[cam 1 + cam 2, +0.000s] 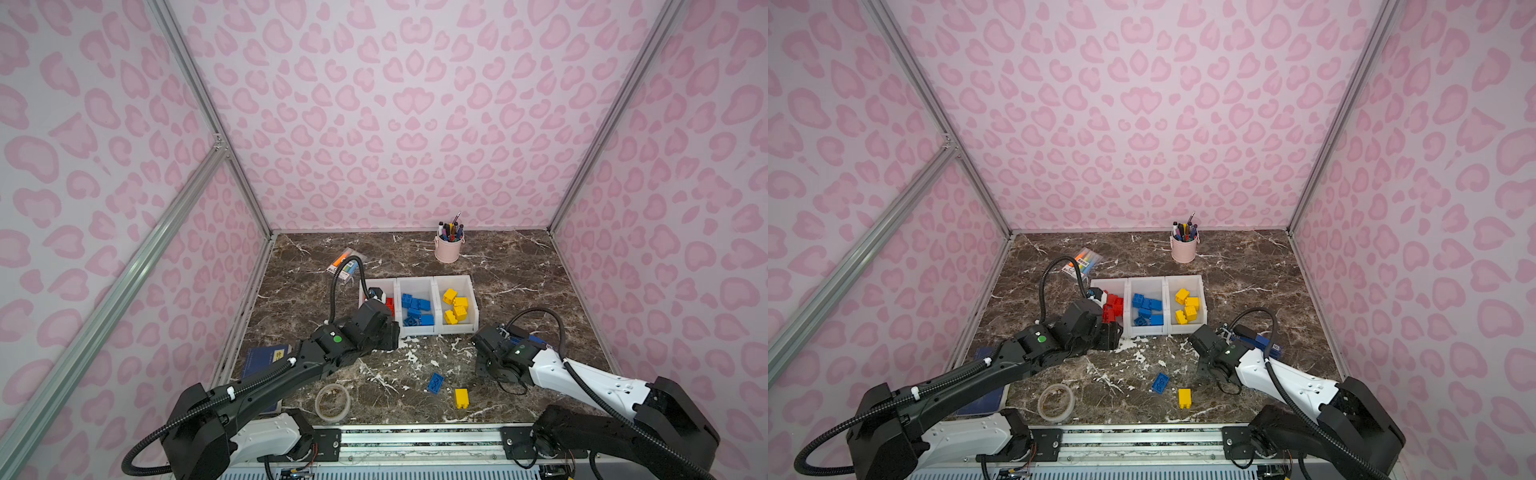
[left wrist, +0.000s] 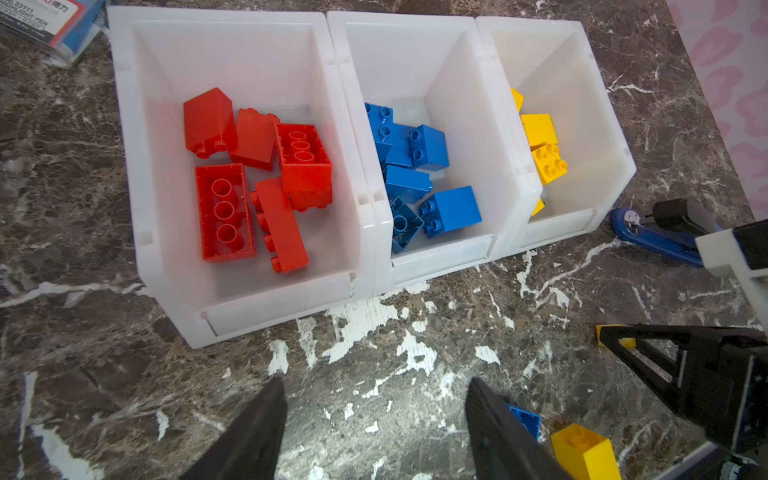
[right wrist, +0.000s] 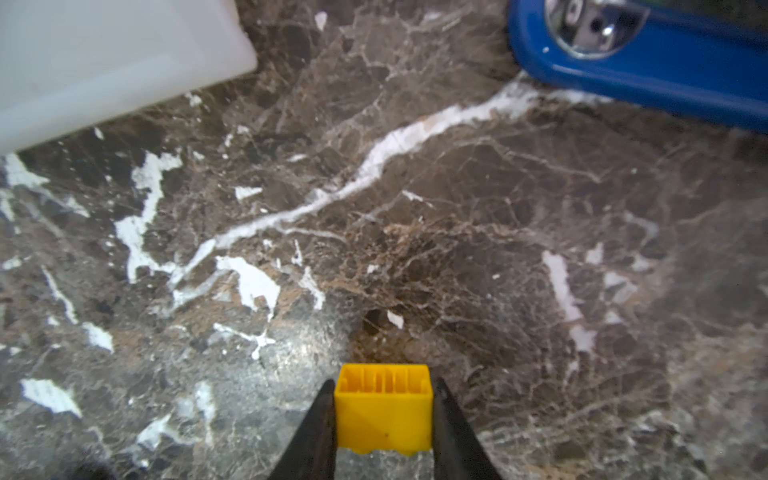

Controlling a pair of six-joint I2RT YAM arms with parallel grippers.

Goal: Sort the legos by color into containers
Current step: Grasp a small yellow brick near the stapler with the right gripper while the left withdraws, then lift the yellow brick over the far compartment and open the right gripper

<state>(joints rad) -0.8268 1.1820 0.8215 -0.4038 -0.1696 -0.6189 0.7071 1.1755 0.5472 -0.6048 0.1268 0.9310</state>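
Observation:
Three white containers stand joined in a row (image 1: 419, 330). In the left wrist view the first (image 2: 232, 54) holds red legos (image 2: 224, 212), the middle one (image 2: 415, 62) blue legos (image 2: 451, 210), and the last (image 2: 552, 62) yellow legos (image 2: 548, 162). My right gripper (image 3: 382, 386) is shut on a yellow lego (image 3: 382, 411) low over the table, in front of the yellow bin; both top views hide that brick. My left gripper (image 2: 374, 386) is open and empty in front of the red bin. A blue lego (image 1: 435, 382) and a yellow lego (image 1: 461, 398) lie loose near the front.
A blue stapler (image 2: 652, 237) lies right of the bins, close to the right arm. A pink pen cup (image 1: 448, 248) stands at the back and a highlighter pack (image 1: 345, 266) at the back left. A tape roll (image 1: 332, 402) and a blue book (image 1: 266, 359) lie front left.

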